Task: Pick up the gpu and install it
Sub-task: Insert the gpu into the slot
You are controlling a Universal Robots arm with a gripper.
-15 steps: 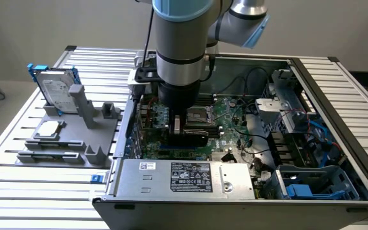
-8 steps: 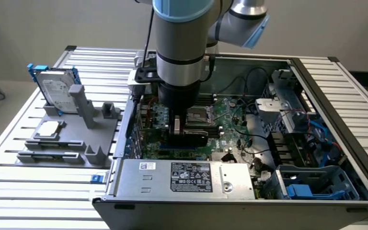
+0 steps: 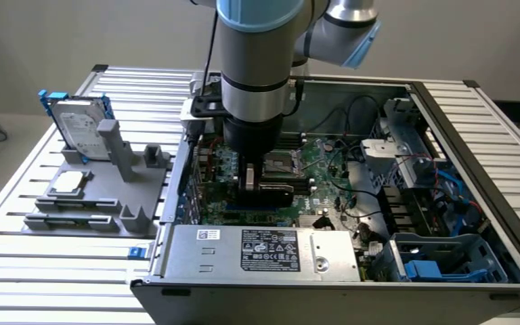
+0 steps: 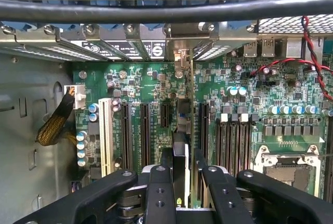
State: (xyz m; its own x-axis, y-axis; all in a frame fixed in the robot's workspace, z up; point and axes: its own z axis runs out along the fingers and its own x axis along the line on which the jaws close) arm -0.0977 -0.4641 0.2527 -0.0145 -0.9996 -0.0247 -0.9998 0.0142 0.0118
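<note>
My gripper [image 3: 258,177] reaches down into the open computer case [image 3: 477,156], over the green motherboard [image 3: 328,172]. It is shut on the gpu [image 3: 273,195], a thin dark card held on edge just above the board. In the wrist view the gpu [image 4: 180,154] runs edge-on from between my gripper [image 4: 183,169] fingers toward the case's rear wall. Its silver bracket [image 4: 181,47] meets the row of slot covers there. The card stands over the black expansion slots [image 4: 200,130]; whether it sits fully in one I cannot tell.
A grey parts rack [image 3: 106,196] at the exterior view's left holds a hard drive in a blue frame [image 3: 81,128] and a square silver chip [image 3: 70,180]. Inside the case are the power supply [image 3: 251,250], a blue drive cage [image 3: 441,261], cables [image 4: 307,52] and the CPU socket [image 4: 289,169].
</note>
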